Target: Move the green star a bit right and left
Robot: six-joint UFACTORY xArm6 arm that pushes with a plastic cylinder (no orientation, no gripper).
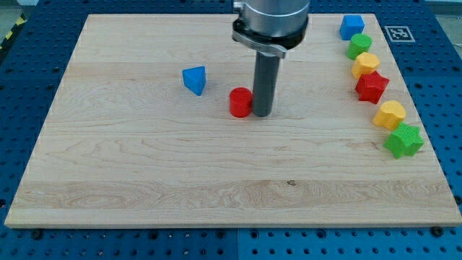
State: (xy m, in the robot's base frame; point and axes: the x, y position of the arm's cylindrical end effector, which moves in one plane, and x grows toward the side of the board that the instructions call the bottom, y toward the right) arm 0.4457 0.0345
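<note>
The green star (pixel 403 140) lies near the board's right edge, at the bottom of a column of blocks. My tip (pixel 262 115) rests on the board near the middle, far to the left of the green star. It stands right beside a red cylinder (pixel 240 102), on that block's right side, touching or almost touching it.
A blue triangular block (pixel 194 79) lies left of the red cylinder. Up the right edge, from top: a blue block (pixel 351 27), a green round block (pixel 359 45), a yellow block (pixel 365 64), a red star (pixel 372 87), a yellow block (pixel 390 114). The wooden board (pixel 144 180) sits on a blue perforated table.
</note>
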